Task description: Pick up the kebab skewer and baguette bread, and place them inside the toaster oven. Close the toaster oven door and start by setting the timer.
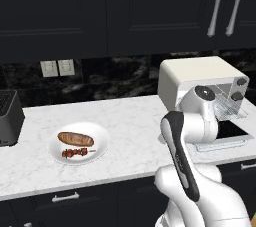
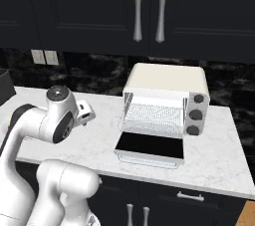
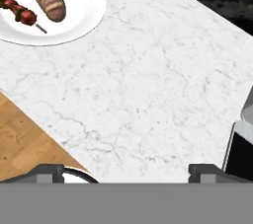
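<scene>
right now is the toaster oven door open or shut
Open: the toaster oven door is folded down flat in front of the toaster oven, with the wire rack inside exposed.

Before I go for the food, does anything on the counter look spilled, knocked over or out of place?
Nothing stands out. The baguette bread and kebab skewer lie side by side on the white plate. The toaster oven stands square with its door folded down flat. The claw hangs open over bare marble counter.

a glossy white rounded arm (image 1: 200, 121) with black joint bands and caps.
</scene>
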Motion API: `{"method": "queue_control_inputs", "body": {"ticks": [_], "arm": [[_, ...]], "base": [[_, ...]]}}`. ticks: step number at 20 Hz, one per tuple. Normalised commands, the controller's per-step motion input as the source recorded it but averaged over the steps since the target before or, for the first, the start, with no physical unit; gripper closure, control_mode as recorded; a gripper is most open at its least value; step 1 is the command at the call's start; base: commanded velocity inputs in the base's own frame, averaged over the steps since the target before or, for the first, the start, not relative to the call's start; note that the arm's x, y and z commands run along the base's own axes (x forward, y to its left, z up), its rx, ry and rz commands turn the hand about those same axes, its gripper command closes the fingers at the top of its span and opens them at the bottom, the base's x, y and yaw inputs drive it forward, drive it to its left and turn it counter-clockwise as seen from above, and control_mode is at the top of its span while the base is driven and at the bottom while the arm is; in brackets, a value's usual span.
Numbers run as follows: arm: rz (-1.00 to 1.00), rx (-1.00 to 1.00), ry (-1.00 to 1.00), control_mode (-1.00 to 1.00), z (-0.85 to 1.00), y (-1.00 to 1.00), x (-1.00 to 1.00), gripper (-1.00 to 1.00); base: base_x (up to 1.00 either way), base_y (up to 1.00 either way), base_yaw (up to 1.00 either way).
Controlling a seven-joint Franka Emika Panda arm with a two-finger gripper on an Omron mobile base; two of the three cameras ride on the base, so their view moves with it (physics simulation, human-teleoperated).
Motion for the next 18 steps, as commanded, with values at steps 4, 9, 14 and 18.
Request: {"method": "queue_control_inputs", "body": {"ticks": [4,9,14,18], "arm": [[0.06,-0.07,0.08,-1.00,0.00,1.00,0.57,-1.00],[0.08,-0.02,0.13,-1.00,0.00,1.00,0.68,-1.00],[0.07,0.00,0.11,-1.00,-0.12,1.00,0.55,-1.00],[0.01,0.00,0.07,-1.00,-0.13,1.00,0.71,-1.00]], "base": [[0.00,0.00,0.00],[0.00,0.00,0.00],[0.00,0.00,0.00],[0.00,0.00,0.00]]}}
